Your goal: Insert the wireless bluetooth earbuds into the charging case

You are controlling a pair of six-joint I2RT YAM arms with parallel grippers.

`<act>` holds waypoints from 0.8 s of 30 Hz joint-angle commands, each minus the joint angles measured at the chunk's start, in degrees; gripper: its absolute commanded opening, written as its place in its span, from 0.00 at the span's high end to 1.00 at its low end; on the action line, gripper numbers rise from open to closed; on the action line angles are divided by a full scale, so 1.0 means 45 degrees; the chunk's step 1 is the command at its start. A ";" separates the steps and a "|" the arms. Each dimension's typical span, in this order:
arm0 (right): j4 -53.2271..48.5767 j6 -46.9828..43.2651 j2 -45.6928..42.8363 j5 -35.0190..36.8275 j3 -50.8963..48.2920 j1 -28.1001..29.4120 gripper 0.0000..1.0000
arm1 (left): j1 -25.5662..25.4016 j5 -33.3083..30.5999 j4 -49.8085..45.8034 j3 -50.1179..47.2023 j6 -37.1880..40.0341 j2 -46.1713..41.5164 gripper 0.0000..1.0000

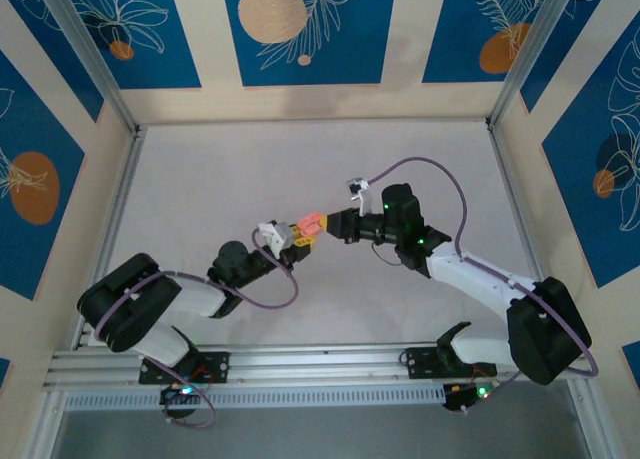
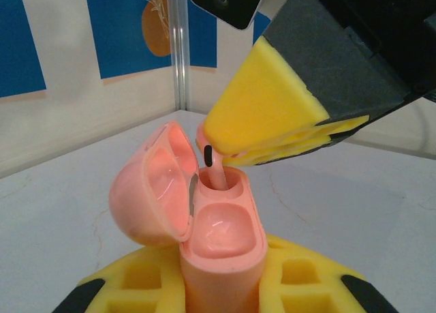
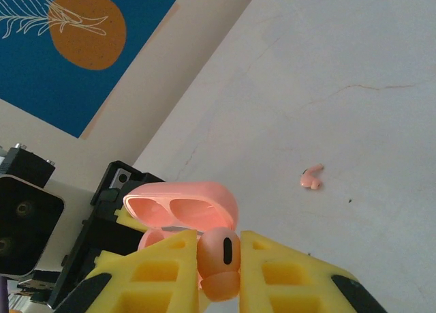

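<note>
Insertion is half begun: the left claw (image 1: 290, 237) pinches the open-lidded charging case (image 2: 219, 255), the right claw (image 2: 228, 153) pinches the first earbud (image 3: 219, 258), stem entering the far socket, not yet seated; the second earbud (image 3: 311, 177) lies apart on the worktop (image 3: 354, 67).

There are two earbuds. One earbud (image 3: 218, 262) is pinched between the right fingers (image 3: 286, 272), and the second earbud (image 3: 312, 178) lies on the one counter (image 3: 354, 88), well beyond those fingers. There is one charging case (image 2: 225, 258), clamped between the left fingers (image 2: 136, 282), and its one lid (image 2: 153, 190) hangs open to the side. The case base has two wells: one well (image 2: 221, 228) close above the left fingers and the other (image 2: 235, 183) directly under the right fingers. There are two arms, the left arm (image 1: 190, 297) and the right arm (image 1: 480, 279). Each carries two yellow fingers, four in all.
</note>
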 commanded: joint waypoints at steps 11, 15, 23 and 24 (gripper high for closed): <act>-0.0169 -0.0349 0.0067 -0.0029 0.0372 0.0107 0.69 | -0.0136 -0.0091 0.0723 0.0312 0.0122 -0.0522 0.82; -0.0276 -0.0426 0.0008 -0.0008 0.0493 0.0119 0.66 | -0.0137 -0.0078 0.0723 0.0335 0.0132 -0.0488 0.82; -0.0403 -0.0542 -0.0458 -0.0039 0.0670 0.0105 0.54 | -0.0142 -0.0137 0.0723 0.0243 0.0277 -0.0489 0.82; -0.0501 -0.0614 -0.0632 -0.0066 0.0705 0.0088 0.52 | -0.0132 -0.0168 0.0723 0.0206 0.0315 -0.0488 0.82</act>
